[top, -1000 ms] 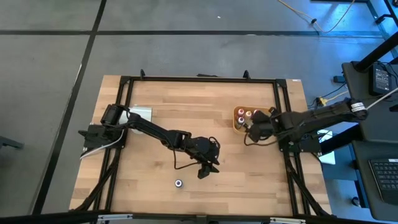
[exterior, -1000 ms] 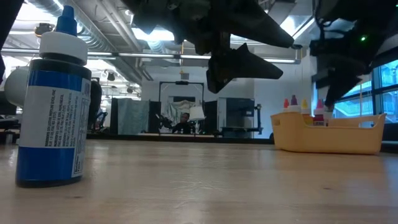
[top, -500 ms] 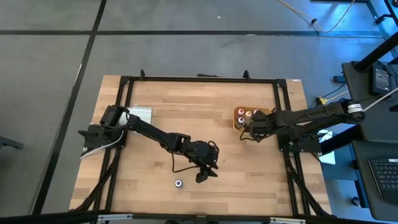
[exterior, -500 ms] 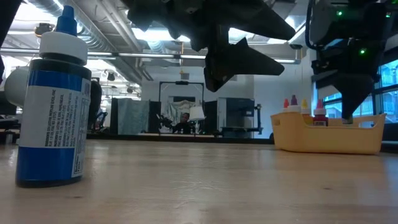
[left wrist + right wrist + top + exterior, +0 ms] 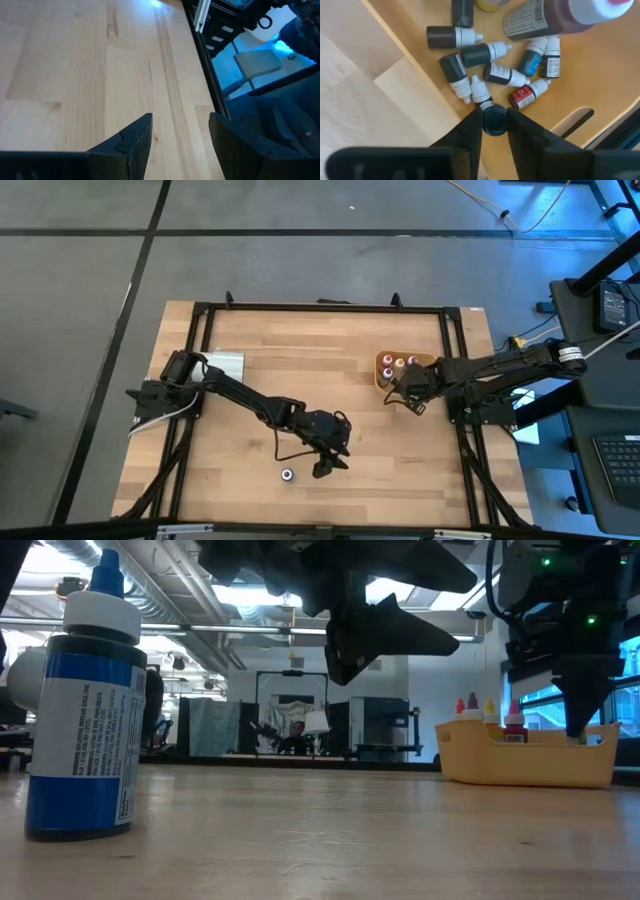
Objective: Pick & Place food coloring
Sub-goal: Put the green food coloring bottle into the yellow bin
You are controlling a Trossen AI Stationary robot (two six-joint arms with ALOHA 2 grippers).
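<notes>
My right gripper (image 5: 494, 134) hangs over the tan tray (image 5: 381, 382) at the table's right and is shut on a tiny dark food coloring bottle (image 5: 493, 120). Several more small bottles (image 5: 485, 52) lie on their sides on the tray floor, dark, blue (image 5: 532, 56) and red (image 5: 524, 95). My left gripper (image 5: 325, 467) hovers open above bare wood near the middle of the near edge. A blue-labelled bottle (image 5: 287, 474) stands upright on its base just to its left, also seen close in the low view (image 5: 85, 700). My right gripper pinches the dark bottle's body (image 5: 495, 126) between its two fingers, coming from above and pointing down into the tray. The pale cap (image 5: 480, 92) sticks out ahead of the fingers. Whether the bottle rests on the tray floor cannot be told.
Larger bottles with coloured caps (image 5: 512, 724) stand upright in the tray's far part. A grey block (image 5: 228, 363) lies at the table's far left. A black frame (image 5: 320, 307) borders the table. Open wood lies between the two grippers.
My left gripper has moved toward the near edge and a little left, closer to the blue-labelled bottle. My right gripper has shifted toward the table's right and sunk lower, behind the tray's wall.
</notes>
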